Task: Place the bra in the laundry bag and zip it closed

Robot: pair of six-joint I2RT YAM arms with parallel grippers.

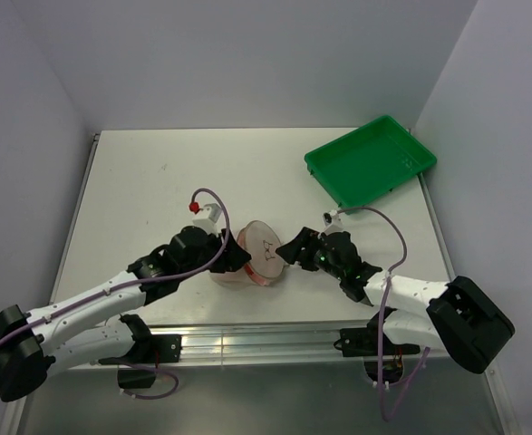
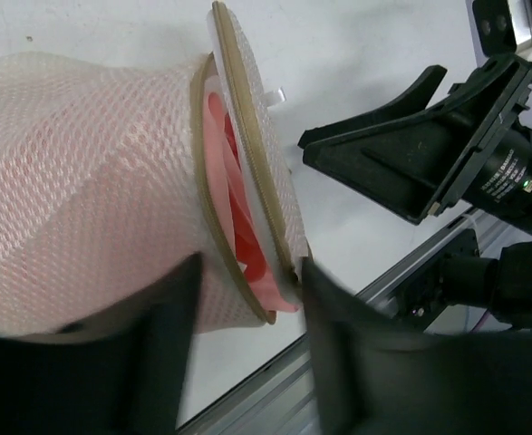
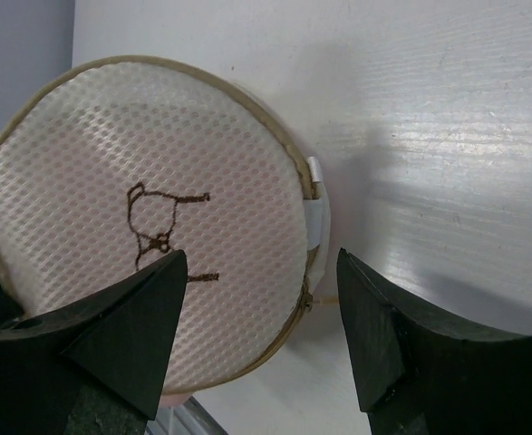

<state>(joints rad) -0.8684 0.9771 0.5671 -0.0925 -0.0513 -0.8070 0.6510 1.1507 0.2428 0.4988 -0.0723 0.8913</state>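
The laundry bag (image 1: 258, 253) stands on its edge near the table's front, its cream face with the dark mark (image 3: 157, 227) turned to my right gripper. Its two halves gape, and the pink bra (image 2: 240, 213) shows in the gap, with a fold poking out at the lower end. My left gripper (image 2: 247, 304) is closing, one finger against the mesh half (image 2: 84, 181) and the other at the lid's rim. My right gripper (image 3: 261, 263) is open just in front of the bag's face. The zip pull (image 3: 308, 304) sits between its fingertips, untouched.
A green tray (image 1: 370, 161) sits at the table's back right corner. The metal rail (image 1: 266, 340) of the front edge runs just below the bag. White walls close in on the left, back and right.
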